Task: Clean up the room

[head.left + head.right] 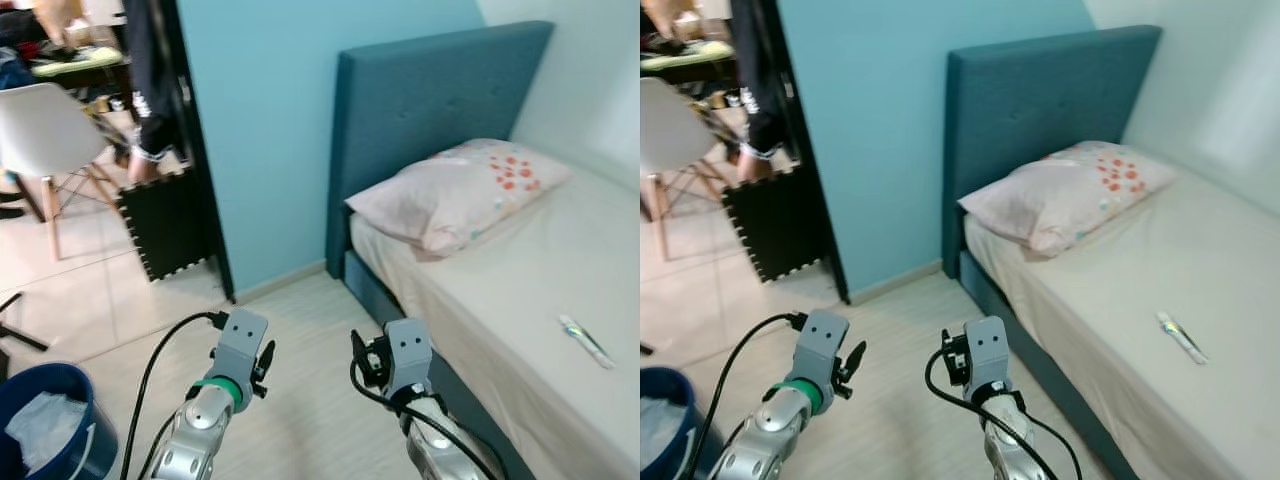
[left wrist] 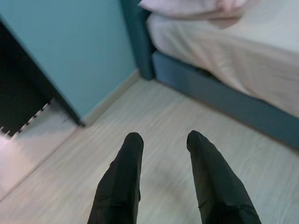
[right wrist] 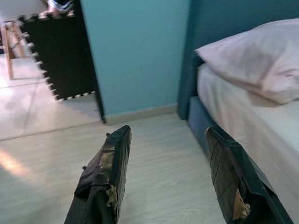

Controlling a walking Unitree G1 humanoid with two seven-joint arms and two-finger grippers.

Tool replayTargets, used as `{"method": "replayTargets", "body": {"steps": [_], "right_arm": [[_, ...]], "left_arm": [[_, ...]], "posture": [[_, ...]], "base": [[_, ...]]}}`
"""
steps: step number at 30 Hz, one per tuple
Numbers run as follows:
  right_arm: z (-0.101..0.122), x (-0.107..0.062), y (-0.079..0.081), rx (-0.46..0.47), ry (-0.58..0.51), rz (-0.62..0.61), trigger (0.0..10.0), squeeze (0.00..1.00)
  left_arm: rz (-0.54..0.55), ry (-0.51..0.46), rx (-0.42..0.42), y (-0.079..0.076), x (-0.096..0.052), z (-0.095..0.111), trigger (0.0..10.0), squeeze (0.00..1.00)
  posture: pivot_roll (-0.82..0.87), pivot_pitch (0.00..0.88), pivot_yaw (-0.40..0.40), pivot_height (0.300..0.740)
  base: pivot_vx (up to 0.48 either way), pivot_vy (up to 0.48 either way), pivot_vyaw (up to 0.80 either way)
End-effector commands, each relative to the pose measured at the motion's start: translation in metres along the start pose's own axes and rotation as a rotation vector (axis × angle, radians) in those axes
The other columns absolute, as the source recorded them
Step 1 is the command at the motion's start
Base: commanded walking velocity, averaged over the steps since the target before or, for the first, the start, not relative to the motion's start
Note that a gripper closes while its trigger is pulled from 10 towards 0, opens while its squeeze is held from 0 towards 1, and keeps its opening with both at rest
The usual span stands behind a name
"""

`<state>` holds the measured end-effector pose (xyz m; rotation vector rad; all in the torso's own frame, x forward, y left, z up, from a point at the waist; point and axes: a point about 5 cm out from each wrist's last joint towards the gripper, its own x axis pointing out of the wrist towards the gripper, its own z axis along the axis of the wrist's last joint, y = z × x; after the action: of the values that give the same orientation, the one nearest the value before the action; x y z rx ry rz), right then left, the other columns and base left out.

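A small white tube-like item (image 1: 586,341) lies on the beige sheet of the teal-framed bed (image 1: 470,395), well down from the pale floral pillow (image 1: 455,195), its long axis slanting across the mattress. It sits ahead and to the right of the right gripper (image 3: 170,179) — the nearer arm by my judgement — which hovers over pale wood floor, fingers spread wide and empty. The left gripper (image 2: 163,182) is also parted, holding nothing — beside a dark blue bin (image 1: 85,440).

Bed (image 1: 560,262), pillow (image 1: 455,192) at headboard, small tube (image 1: 586,341)
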<state>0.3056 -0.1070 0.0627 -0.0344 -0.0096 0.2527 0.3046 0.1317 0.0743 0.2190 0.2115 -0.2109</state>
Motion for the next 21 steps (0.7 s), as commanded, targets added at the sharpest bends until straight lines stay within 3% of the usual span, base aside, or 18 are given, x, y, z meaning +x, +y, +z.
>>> {"method": "replayTargets", "body": {"steps": [1, 21], "right_arm": [[-0.0056, -0.0029, 0.0014, 0.012, 0.023, -0.003, 10.0, 0.00], [-0.0060, -0.0036, 0.0014, 0.018, 0.022, -0.006, 10.0, 0.00]], "left_arm": [[-0.009, 0.021, 0.004, -0.0009, -0.0011, -0.0066, 10.0, 0.00], [-0.024, -0.024, -0.007, -0.0025, -0.0012, -0.0003, 10.0, 0.00]], "posture": [[-0.07, 0.009, 0.078, 0.740], [-0.08, 0.017, 0.081, 0.740]], "base": [[0.000, 0.000, -0.80], [0.000, 0.000, -0.80]]}}
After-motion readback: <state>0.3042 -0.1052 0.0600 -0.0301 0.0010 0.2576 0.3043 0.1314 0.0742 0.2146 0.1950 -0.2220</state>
